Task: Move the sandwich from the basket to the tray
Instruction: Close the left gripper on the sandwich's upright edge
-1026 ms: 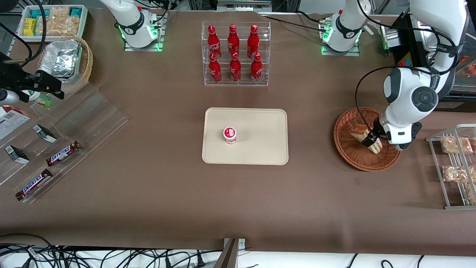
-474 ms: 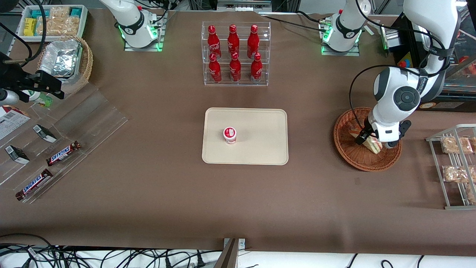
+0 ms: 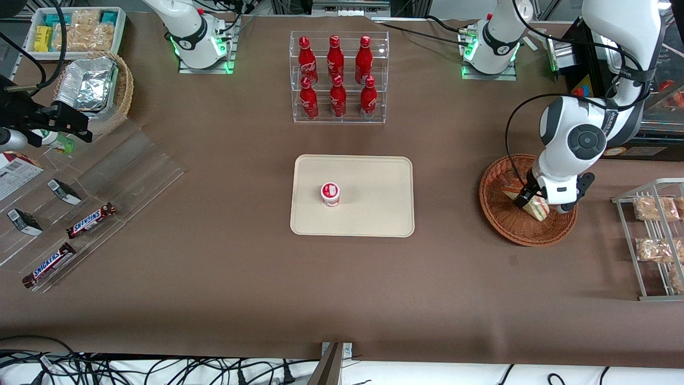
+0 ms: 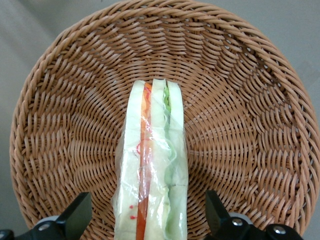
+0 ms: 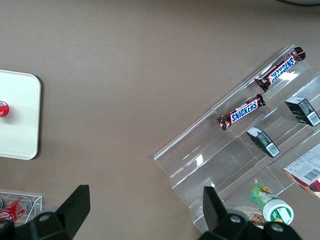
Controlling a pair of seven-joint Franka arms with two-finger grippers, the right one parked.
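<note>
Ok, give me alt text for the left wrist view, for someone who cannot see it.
A wrapped sandwich stands on edge in the middle of a round woven basket, its green and red filling showing between pale bread slices. The open end effector straddles the sandwich, one dark finger on each side with a gap to it.

I see my gripper (image 3: 529, 202) down in the basket (image 3: 526, 199) at the sandwich (image 3: 536, 207), near the tabletop's working-arm edge. The tray (image 3: 352, 195), mid-table, carries a small red-and-white cup (image 3: 330, 193).
</note>
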